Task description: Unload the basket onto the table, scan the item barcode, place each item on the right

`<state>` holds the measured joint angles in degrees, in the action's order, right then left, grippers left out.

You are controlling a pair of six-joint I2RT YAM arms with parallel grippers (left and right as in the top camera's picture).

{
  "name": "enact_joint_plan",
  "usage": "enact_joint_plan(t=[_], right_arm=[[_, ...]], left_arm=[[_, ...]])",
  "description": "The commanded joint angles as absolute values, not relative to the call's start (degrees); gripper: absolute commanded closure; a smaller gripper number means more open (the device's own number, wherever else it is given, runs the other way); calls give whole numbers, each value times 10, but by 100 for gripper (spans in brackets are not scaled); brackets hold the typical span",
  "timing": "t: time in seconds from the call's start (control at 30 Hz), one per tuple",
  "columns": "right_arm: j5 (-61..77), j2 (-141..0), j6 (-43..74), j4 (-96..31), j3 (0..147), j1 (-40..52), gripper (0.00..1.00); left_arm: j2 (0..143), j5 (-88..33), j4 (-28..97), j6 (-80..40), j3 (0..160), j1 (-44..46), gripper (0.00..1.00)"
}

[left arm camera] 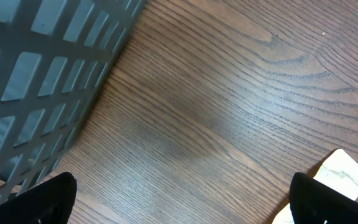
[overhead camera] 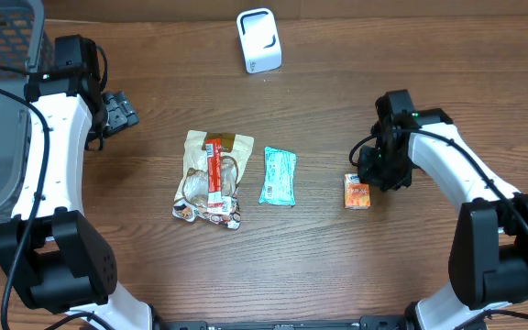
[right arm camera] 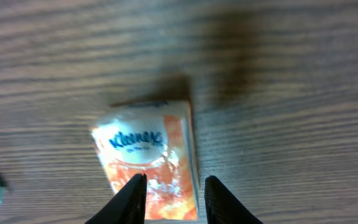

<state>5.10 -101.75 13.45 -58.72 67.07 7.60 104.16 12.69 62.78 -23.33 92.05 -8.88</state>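
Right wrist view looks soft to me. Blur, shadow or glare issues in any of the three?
Right wrist: soft all over, though the Kleenex pack logo still reads; dark shadow on the table just beyond the pack. Left wrist: table grain sharp, left claw tips dark and defocused at the bottom corners, basket slightly soft. Overhead: even light, sharp, no harsh glare.

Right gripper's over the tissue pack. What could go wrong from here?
1. Right gripper sits off-centre on the tissue pack, one finger over its face: it may pinch only wrapper and slip.
2. No barcode shows on the upward face, so it may need turning before the scanner reads it.
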Motion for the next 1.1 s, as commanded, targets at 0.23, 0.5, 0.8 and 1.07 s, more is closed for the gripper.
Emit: enact_joint_plan(t=[0.23,0.5,0.8,1.07], right_arm=[[46,-1018,133,-531,613,76,71],[46,-1018,137,-508,594,76,83],[46,-1018,137,-460,546,76,84],[47,-1018,136,-457,540,76,84]], left_arm=[[1030,133,627,-218,932,-90,0],[1030,133,627,-218,932,-90,0],[1030,133,627,-218,932,-90,0],[1030,133,627,-218,932,-90,0]])
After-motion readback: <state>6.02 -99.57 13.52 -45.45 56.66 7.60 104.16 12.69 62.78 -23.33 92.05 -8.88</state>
